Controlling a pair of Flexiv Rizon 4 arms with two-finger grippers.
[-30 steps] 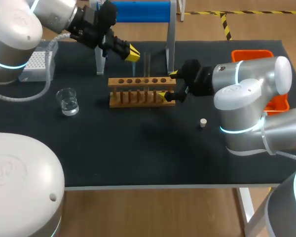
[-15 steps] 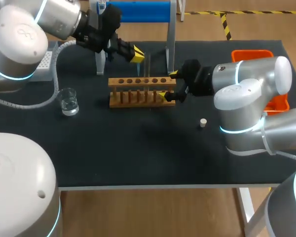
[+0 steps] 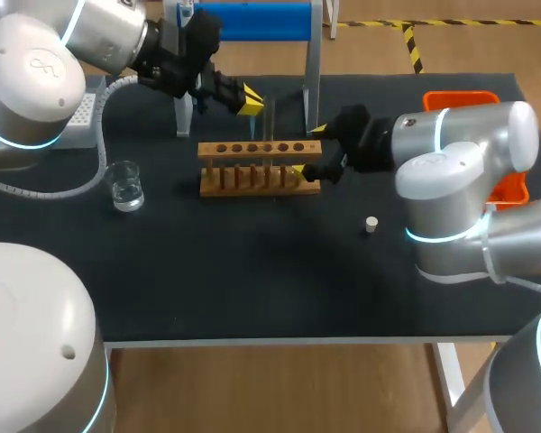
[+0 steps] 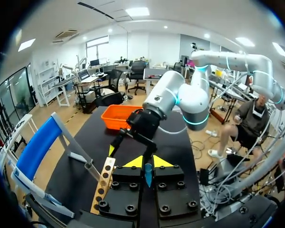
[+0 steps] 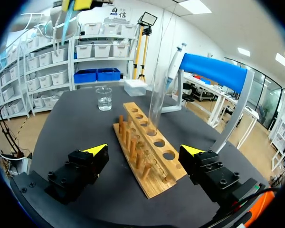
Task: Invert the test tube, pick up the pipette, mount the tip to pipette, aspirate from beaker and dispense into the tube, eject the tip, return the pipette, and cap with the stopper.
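Note:
A clear test tube stands upright in the wooden rack. My left gripper hangs just left of the tube's top and above the rack, fingers nearly together. In the left wrist view a thin blue sliver shows between its tips; it is a pipette tip held there. My right gripper is open, one finger on each side of the rack's right end, and the rack and tube lie ahead of it. The white pipette hangs on the blue stand.
A glass beaker with liquid sits left of the rack. A small white stopper lies to the rack's front right. The tip box is at the far left, and an orange bin is at the far right.
My left gripper shifted a little to the right, toward the tube's top, then held still. My right gripper barely moved at the rack's end and stayed open.

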